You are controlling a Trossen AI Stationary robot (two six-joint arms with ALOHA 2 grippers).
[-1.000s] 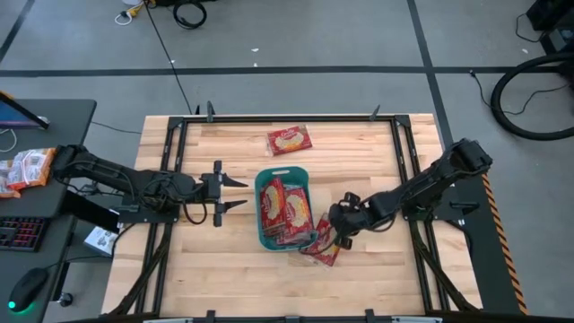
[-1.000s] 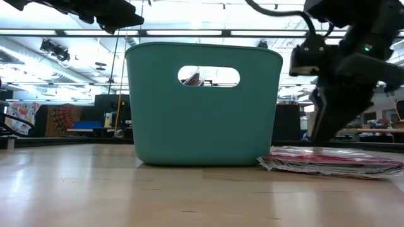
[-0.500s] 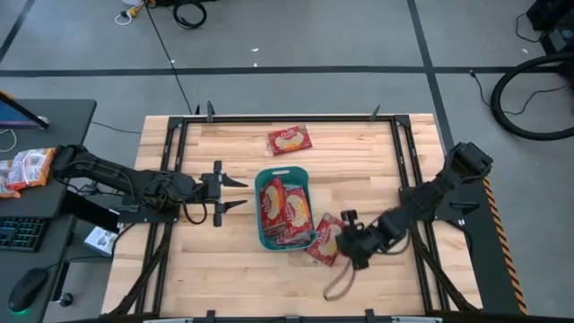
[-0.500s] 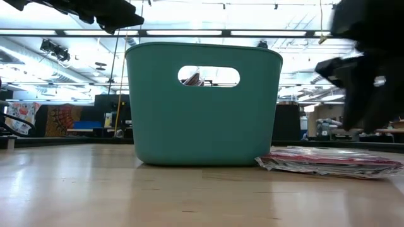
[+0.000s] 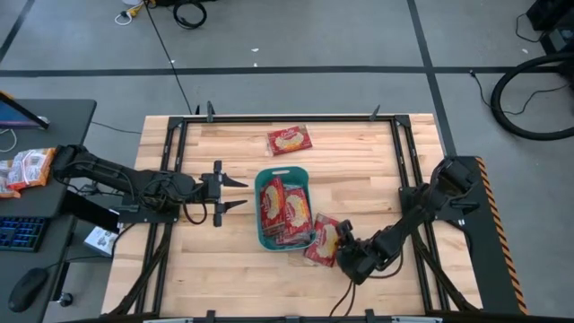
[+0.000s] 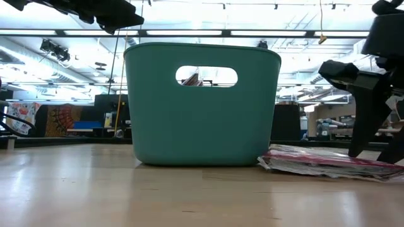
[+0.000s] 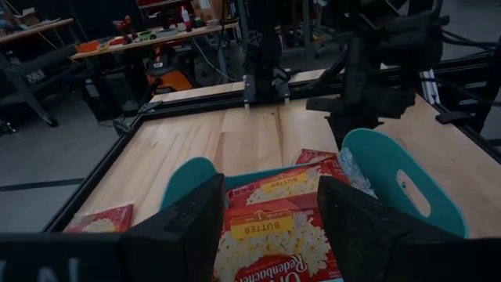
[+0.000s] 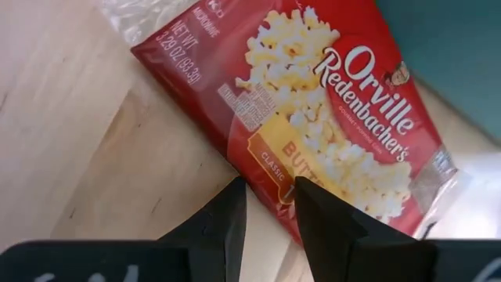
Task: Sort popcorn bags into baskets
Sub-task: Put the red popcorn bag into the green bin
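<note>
The teal basket (image 5: 262,208) (image 6: 202,126) stands mid-table with several red popcorn bags (image 5: 285,206) (image 7: 274,227) inside. Another red bag (image 5: 321,239) (image 8: 313,102) (image 6: 328,162) lies flat on the wood against the basket's near right corner. One more bag (image 5: 289,139) lies near the far edge. My right gripper (image 5: 345,256) (image 8: 270,211) is open and points down at the near right edge of the flat bag. One finger is over the bag, the other over the wood. My left gripper (image 5: 235,193) (image 7: 270,196) waits open, left of the basket. My right gripper comes at the flat bag's near right edge (image 8: 274,176) slanting down from the table's near right side. Its fingertips (image 6: 355,153) reach down to the level of the bag. I cannot tell whether they touch it.
The black frame rails (image 5: 408,179) run along the table's sides. Bare wood lies near and left of the basket. A desk with a keyboard and a packet (image 5: 27,169) stands beyond the left edge. Cables lie on the floor.
My right gripper has swung away from the basket's right side toward the table's near edge, and has come down low at the flat bag's near right edge. The left arm has kept still.
</note>
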